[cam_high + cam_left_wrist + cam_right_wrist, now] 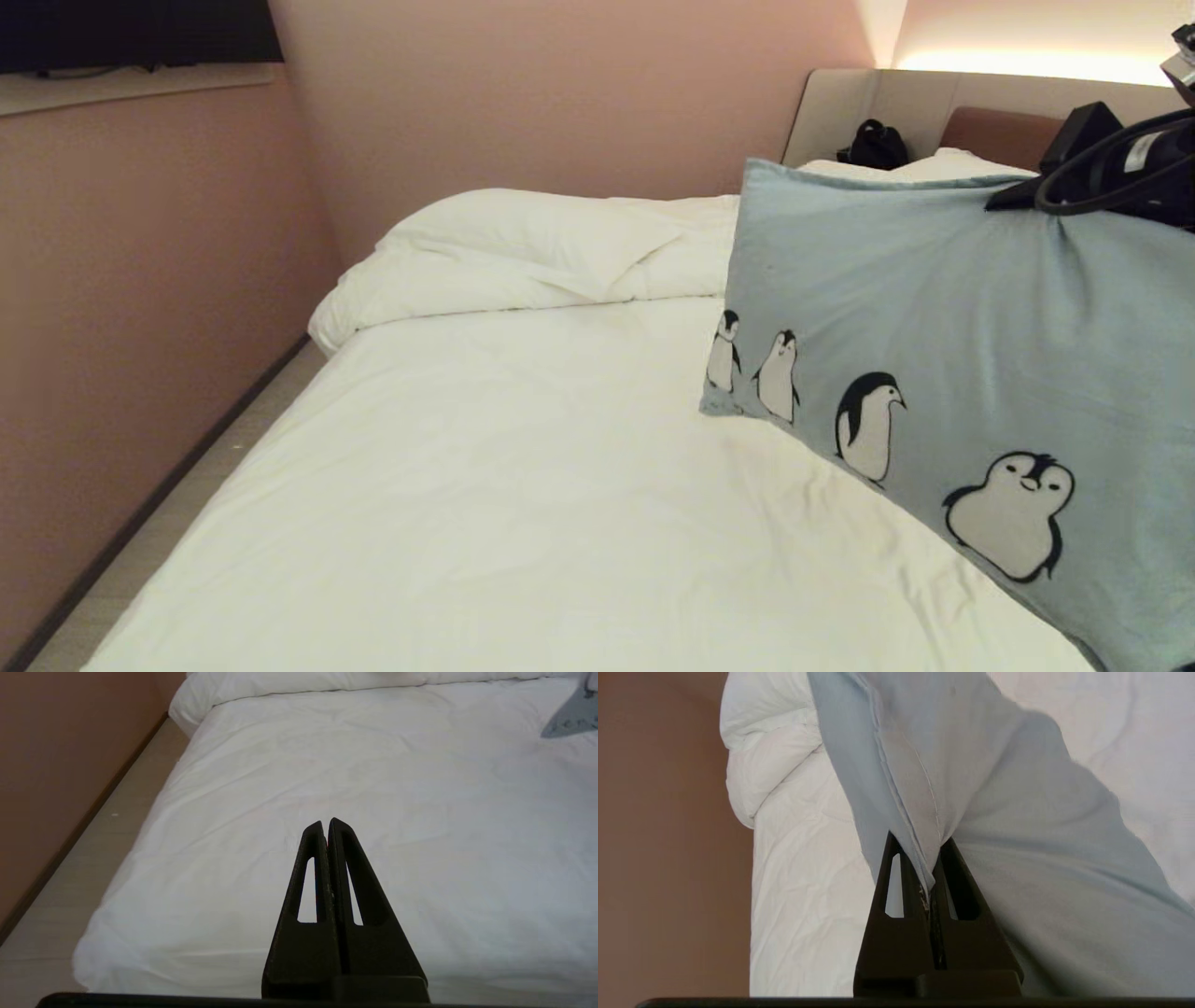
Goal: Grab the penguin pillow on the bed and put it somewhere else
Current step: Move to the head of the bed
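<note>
The right gripper (930,858) pinches the penguin pillow (943,308) by a seamed edge, fingers clamped tight on fabric. The pillow hangs at three o'clock over the bed (523,467), lower corner touching the sheet. No lettering is readable. The left gripper (325,826) hovers empty, fingers together. Pink walls (168,299) surround.

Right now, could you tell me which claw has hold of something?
The right claw, pinching the penguin pillow's seam; the left claw is shut on nothing.
</note>
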Controlling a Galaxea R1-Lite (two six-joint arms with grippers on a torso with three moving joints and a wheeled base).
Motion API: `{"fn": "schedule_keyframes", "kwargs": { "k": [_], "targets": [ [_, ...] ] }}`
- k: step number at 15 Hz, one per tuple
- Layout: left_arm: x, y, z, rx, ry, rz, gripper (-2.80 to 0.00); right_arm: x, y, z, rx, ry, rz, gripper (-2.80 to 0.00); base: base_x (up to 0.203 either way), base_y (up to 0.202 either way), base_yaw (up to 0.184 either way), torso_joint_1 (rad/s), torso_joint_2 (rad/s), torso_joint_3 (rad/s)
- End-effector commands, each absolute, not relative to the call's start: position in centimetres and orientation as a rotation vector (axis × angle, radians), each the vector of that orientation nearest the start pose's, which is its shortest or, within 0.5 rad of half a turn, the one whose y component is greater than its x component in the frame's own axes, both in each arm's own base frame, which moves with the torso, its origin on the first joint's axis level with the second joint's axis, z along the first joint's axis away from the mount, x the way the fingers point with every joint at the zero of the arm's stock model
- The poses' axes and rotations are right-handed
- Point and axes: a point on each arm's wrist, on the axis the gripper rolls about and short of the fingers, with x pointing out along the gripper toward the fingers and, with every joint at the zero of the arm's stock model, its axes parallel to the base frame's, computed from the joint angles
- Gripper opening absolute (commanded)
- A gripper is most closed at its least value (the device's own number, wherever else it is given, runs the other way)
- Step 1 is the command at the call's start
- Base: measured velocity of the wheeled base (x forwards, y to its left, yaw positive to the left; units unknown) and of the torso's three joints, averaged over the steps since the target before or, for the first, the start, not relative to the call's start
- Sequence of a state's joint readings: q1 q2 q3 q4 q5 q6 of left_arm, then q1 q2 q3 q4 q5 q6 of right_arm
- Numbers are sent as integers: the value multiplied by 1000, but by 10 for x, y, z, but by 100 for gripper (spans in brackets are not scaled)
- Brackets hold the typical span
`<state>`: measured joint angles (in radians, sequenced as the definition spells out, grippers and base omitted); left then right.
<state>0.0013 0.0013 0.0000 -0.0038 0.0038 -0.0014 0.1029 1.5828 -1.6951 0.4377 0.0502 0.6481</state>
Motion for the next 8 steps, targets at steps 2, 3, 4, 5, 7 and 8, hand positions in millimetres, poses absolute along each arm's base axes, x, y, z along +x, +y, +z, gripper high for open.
{"fn": "schedule_keyframes", "kwargs": {
  "k": [2, 3, 4, 5, 7, 8],
  "targets": [
    [-23, 0, 76, -2, -3, 6, -280, 271, 25, 357, 632, 376, 23, -280, 0, -195, 0, 2, 5, 2],
    [-23, 0, 76, -2, -3, 6, -280, 273, 25, 356, 632, 379, 20, -280, 0, -192, -2, 4, 1, 2],
    [-23, 0, 76, -2, -3, 6, -280, 276, 25, 356, 631, 380, 18, -280, 0, -191, 4, 2, 0, 2],
    [-23, 0, 76, -2, -3, 6, -280, 279, 25, 355, 632, 375, 21, -280, 0, -196, -1, 10, -2, -1],
    [-23, 0, 76, -2, -3, 6, -280, 285, 25, 356, 634, 342, 28, -280, 0, -195, 1, -1, 6, -1],
    [-23, 0, 76, -2, -3, 6, -280, 287, 24, 356, 635, 339, 22, -280, 0, -191, 2, -7, 2, -2]
  ]
}}
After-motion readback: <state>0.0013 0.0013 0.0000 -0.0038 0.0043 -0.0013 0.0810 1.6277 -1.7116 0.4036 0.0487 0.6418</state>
